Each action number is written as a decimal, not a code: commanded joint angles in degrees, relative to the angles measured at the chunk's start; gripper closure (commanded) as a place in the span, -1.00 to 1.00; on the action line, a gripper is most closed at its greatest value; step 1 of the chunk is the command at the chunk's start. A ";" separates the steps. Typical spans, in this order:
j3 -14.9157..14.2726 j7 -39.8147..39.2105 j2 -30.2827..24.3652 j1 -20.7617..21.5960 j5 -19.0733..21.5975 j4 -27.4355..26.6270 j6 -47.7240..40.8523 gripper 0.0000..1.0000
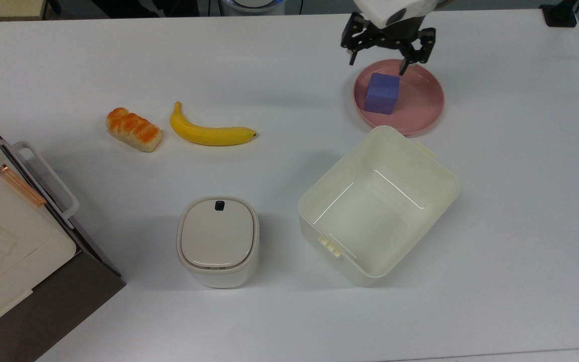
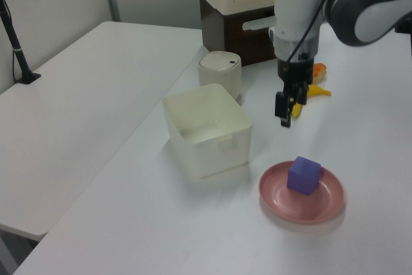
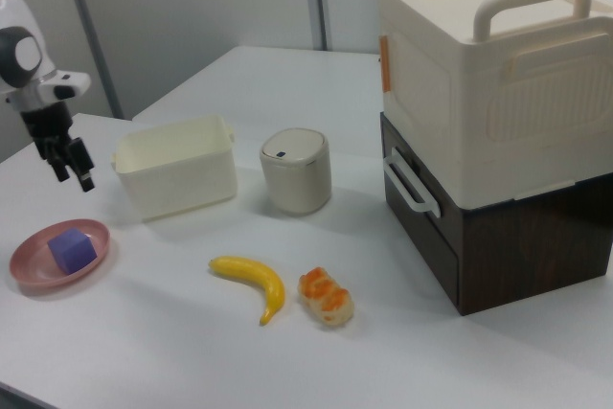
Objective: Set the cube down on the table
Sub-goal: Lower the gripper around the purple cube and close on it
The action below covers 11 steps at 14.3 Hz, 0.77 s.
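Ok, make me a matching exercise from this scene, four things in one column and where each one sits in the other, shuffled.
Things:
1. cube
2. banana
3. open cream box
4. gripper

Places:
A. above the pink plate's rim, jaws open
B. on the table, beside the bread roll
C. on the pink plate
D. on the table, next to the lidded container

Pairs: 1-C, 2-B, 3-D, 4-A
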 commanded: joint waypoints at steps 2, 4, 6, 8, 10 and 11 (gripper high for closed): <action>2.22 9.31 1.00 3.28 -3.86 -3.72 0.99 -1.00; 3.01 10.64 2.48 3.90 -4.13 -5.39 1.16 -1.00; 3.01 10.82 4.68 5.30 -4.39 -5.92 1.16 -1.00; 3.01 10.91 6.35 5.31 -4.48 -5.66 1.16 -1.00; 3.01 10.99 7.76 5.31 -5.70 -5.57 1.25 -1.00; 3.01 11.08 8.29 5.13 -6.32 -5.40 1.42 -1.00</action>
